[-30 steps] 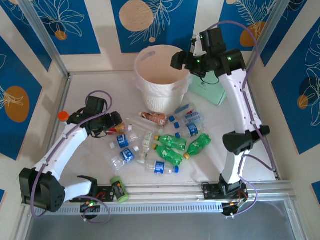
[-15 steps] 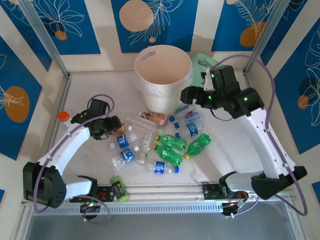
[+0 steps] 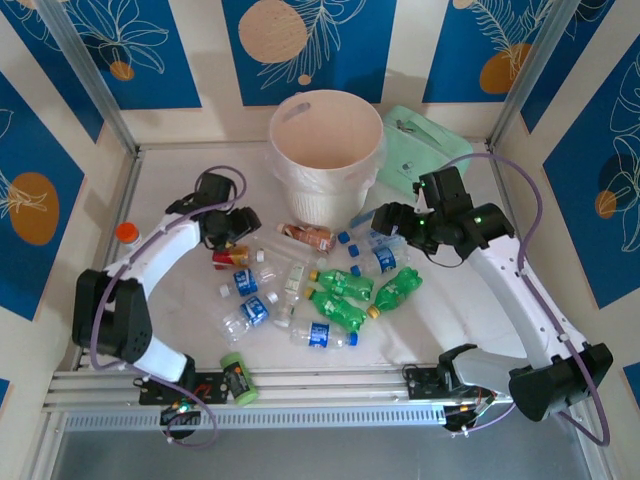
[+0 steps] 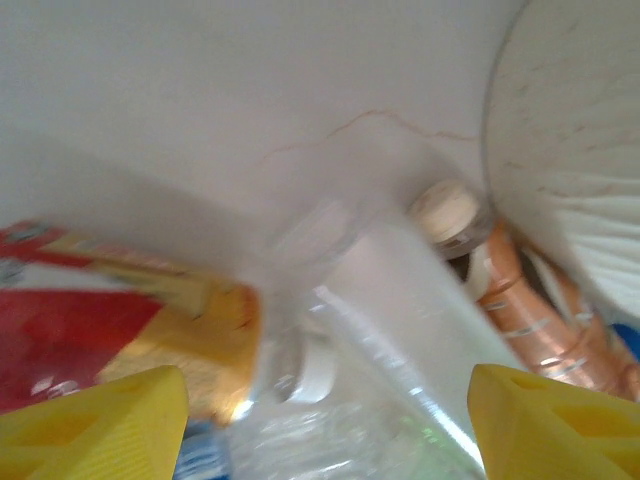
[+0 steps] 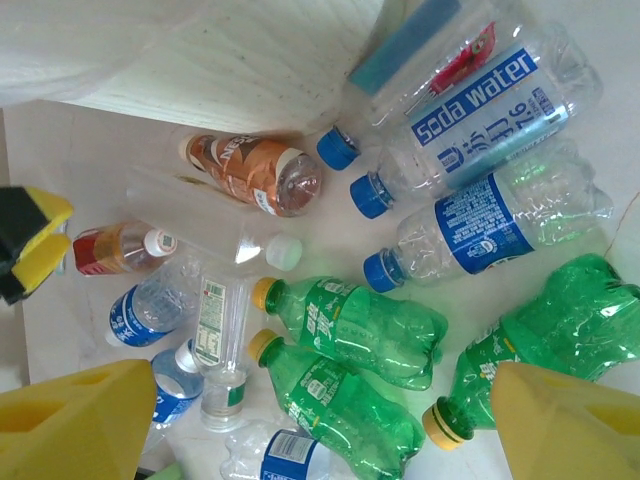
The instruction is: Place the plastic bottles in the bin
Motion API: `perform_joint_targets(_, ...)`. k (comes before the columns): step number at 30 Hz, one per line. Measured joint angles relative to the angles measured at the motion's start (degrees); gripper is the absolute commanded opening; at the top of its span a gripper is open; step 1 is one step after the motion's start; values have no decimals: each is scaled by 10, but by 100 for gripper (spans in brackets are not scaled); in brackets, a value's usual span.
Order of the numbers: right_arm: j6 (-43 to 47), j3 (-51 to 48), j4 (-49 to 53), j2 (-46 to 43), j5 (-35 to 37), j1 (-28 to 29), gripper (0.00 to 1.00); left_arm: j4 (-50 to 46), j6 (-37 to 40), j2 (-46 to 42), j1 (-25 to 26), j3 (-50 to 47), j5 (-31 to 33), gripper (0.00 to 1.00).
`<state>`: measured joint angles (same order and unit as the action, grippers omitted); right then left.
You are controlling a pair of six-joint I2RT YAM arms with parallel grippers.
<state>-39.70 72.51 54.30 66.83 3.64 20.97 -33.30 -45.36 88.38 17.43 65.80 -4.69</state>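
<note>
Mid pick-up among loose bottles (image 3: 335, 290): holds the open left gripper (image 4: 320, 420) above a clear bottle, hangs the right gripper (image 5: 330, 430) open and empty over blue-labelled ones (image 5: 490, 220). Likely needs a descent and a close, then a lift to the bin (image 3: 320, 190) beyond.

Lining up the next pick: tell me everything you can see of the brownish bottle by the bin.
The brownish bottle is small clear plastic with an orange-brown wrapper bearing white lettering and a pale cream cap, still on. It lies on its side on the white table at the foot of the bin, cap toward the left arm's side. A clear bottle lies along its near flank; whether they touch I cannot tell.
</note>
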Motion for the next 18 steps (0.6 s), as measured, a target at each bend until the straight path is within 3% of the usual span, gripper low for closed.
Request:
perform_joint_targets(8,-11,-20,-10,-18,-4,0,87,20,-72,77,35,45,5,66)
perform_joint_targets(18,-12,-27,-10,-31,-4,0,87,9,-155,117,39,60,32,72)
